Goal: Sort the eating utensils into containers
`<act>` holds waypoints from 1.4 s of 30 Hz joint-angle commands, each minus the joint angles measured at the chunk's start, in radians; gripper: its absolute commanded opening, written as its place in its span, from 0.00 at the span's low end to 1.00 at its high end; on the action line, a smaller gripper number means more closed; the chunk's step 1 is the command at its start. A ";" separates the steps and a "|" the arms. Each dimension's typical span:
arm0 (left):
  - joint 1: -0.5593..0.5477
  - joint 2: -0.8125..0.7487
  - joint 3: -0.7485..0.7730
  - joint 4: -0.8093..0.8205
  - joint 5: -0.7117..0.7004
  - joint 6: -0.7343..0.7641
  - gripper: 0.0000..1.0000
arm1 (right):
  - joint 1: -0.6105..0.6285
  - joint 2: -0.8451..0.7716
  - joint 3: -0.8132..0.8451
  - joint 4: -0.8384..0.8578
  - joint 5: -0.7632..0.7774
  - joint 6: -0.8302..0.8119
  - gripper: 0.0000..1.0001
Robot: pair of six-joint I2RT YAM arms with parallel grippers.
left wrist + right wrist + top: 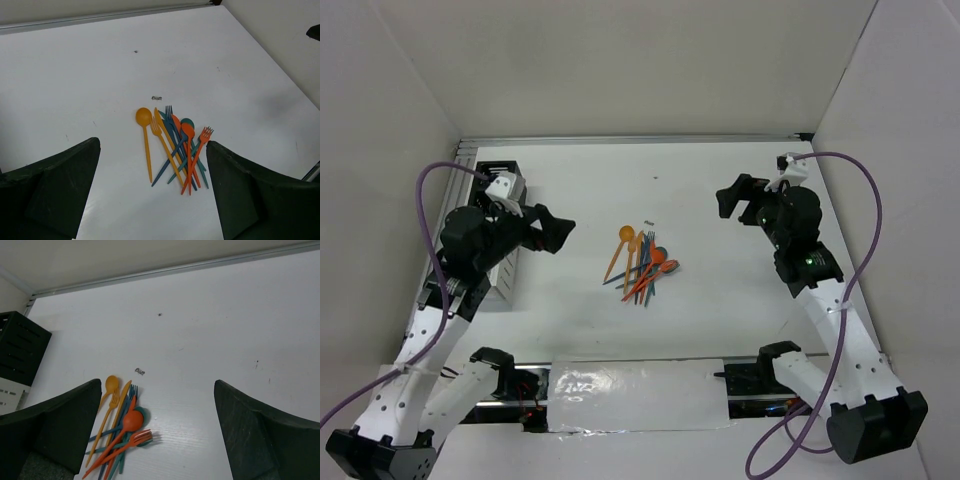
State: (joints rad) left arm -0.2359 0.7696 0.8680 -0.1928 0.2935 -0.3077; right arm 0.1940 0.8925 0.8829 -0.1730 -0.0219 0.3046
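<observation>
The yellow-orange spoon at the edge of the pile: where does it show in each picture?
Top external: yellow-orange spoon, near the centre, leftmost in the pile.
Left wrist: centre, left edge of the pile, bowl uppermost.
Right wrist: lower left, top-left of the pile.
Shared landmark: small dark mark just beyond the pile, in all three.

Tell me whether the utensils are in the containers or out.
Out: the utensils lie heaped together on the table, apart from the containers at its left edge.
</observation>
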 commanded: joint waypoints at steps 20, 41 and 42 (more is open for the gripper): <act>-0.247 0.882 0.545 -0.229 -0.051 0.219 0.96 | 0.019 0.056 -0.107 0.052 0.010 0.036 1.00; -0.318 1.148 0.448 -0.172 -0.257 0.170 0.73 | 0.024 0.092 -0.151 0.078 0.031 0.048 1.00; -0.324 1.152 0.447 -0.165 -0.261 0.168 0.71 | 0.024 0.091 -0.151 0.078 0.040 0.048 1.00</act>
State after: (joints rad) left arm -0.5385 1.8984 1.3273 -0.3870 0.0551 -0.1349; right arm 0.2115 0.9867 0.7303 -0.1417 -0.0101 0.3511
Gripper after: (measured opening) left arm 0.713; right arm 0.997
